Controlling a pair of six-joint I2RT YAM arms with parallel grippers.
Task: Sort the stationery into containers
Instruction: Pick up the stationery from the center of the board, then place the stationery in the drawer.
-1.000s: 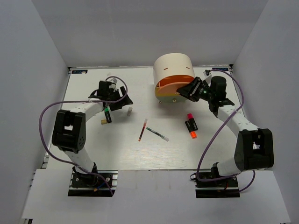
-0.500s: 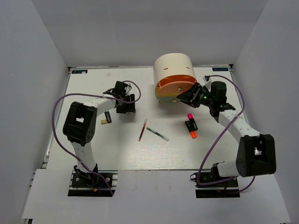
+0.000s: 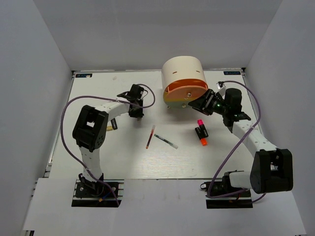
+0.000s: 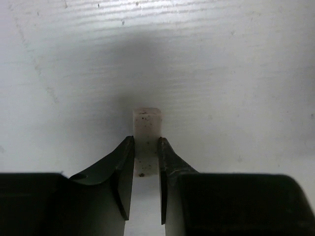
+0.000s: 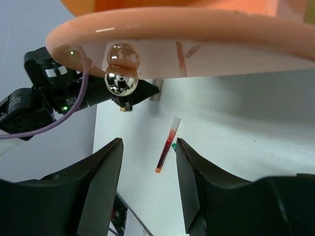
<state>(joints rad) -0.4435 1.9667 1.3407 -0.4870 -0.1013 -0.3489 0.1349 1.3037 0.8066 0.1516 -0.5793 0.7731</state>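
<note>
White tabletop [image 3: 98, 152]: on the left, a dark stubby marker [image 3: 113, 125] lies just beside the left arm. The left gripper [image 4: 145, 142] pinches the small white eraser [image 4: 146, 120], a speckled block, left of the cream organiser [image 3: 183, 71]. Mid-table lie the red pen [image 3: 150, 136] and clear pen [image 3: 166, 141]. Further right, the pink-capped highlighter [image 3: 199, 126] and orange-capped highlighter [image 3: 203, 139] sit together. The right gripper [image 5: 148, 145] gapes before the orange drawer [image 5: 197, 29], near its shiny knob [image 5: 120, 81].
</note>
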